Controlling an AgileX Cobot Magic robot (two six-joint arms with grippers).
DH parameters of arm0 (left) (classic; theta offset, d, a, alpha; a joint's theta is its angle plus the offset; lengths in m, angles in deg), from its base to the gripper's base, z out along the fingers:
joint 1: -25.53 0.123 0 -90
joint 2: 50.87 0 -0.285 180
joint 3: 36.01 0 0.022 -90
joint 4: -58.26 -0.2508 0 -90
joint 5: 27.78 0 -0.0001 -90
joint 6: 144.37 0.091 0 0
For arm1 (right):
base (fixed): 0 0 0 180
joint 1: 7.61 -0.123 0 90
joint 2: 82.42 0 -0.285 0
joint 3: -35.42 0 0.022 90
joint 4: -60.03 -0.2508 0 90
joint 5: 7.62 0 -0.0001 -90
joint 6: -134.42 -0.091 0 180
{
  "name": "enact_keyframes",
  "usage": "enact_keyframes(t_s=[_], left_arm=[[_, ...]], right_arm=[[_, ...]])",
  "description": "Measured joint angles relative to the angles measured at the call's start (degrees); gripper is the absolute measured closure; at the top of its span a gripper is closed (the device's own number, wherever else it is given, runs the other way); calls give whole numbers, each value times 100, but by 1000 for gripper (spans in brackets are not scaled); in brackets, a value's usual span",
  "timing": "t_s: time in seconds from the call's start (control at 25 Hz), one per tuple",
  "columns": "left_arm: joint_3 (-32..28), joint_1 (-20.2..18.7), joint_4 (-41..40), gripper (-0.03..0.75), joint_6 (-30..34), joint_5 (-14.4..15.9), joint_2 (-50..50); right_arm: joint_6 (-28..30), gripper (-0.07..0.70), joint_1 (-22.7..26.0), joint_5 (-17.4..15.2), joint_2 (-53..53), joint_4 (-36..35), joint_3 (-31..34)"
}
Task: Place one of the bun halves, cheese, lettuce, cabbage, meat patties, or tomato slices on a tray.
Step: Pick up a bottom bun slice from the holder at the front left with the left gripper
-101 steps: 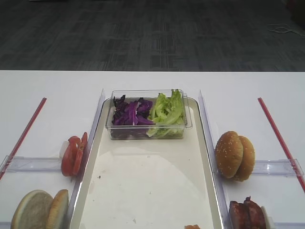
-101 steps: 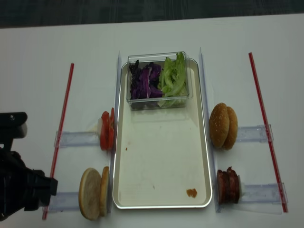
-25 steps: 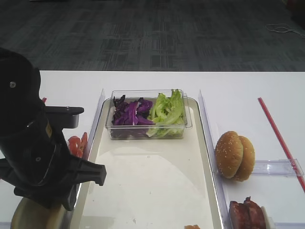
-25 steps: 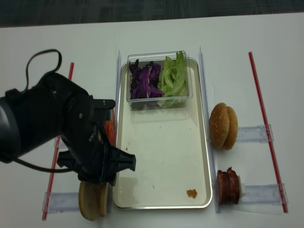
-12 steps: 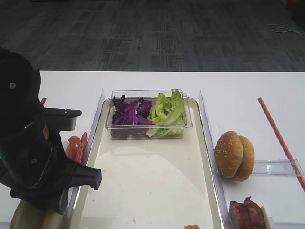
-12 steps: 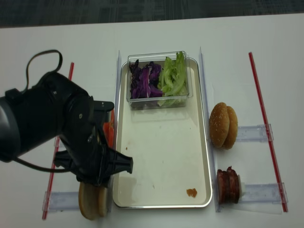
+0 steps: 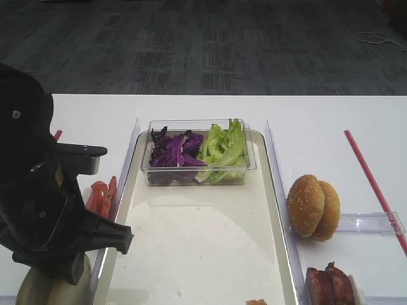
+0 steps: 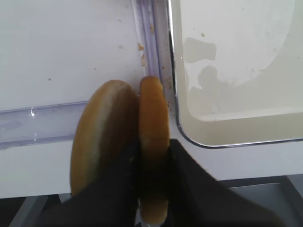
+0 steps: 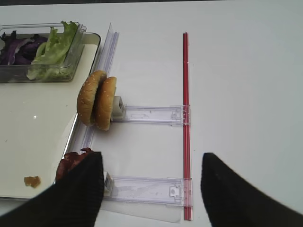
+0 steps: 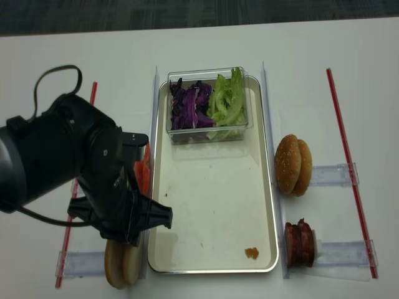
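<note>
Step in hand: grasping; the left gripper (image 8: 152, 189) is down over the pair of bun halves (image 8: 120, 142) that stand on edge outside the tray's (image 8: 246, 142) near left corner.
Left claw: its two dark fingers (image 8: 177, 163) are clamped on the bun half (image 8: 154, 142) nearer the tray, one finger pushed into the seam between the two halves, the other on the tray side of it.
Other half: the second bun half (image 8: 102, 137) stands touching the held one, on the claw's far side from the tray, outside the grip.
Tray relative to the claw: its rounded corner and raised rim lie just beside the outer finger; a clear plastic rail (image 8: 149, 42) runs ahead of the claw along the rim.
Tray floor: bare and pale ahead of the claw; the clear box of cabbage (image 10: 190, 106) and lettuce (image 10: 227, 99) sits at the far end, well apart.
Tomato slices (image 10: 142, 174): ahead of the claw, partly hidden by the arm.
Right claw (image 9: 149, 187): fingers spread wide apart with nothing between them, hovering near the meat patties (image 9: 73, 165) and sesame buns (image 9: 97, 106).
Next move, as I judge it: lift straight up so the rim is cleared and the ungripped half is not dragged or tipped, then carry sideways over the tray floor and lower before releasing.
Risk: the bun is soft, so the pinch may slip.
</note>
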Motion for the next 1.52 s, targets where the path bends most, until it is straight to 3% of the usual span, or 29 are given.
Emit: enact_keyframes(t_s=[0.28,1.16,1.52], left_arm=[[55,0,0,567,0,37,0],[1150,0,31,568,36,792,9],[1362,0,75,568,151,733,9]], right_arm=[[0,178,0,0,0,0,0],[0,178,0,0,0,0,0],[0,178,0,0,0,0,0]])
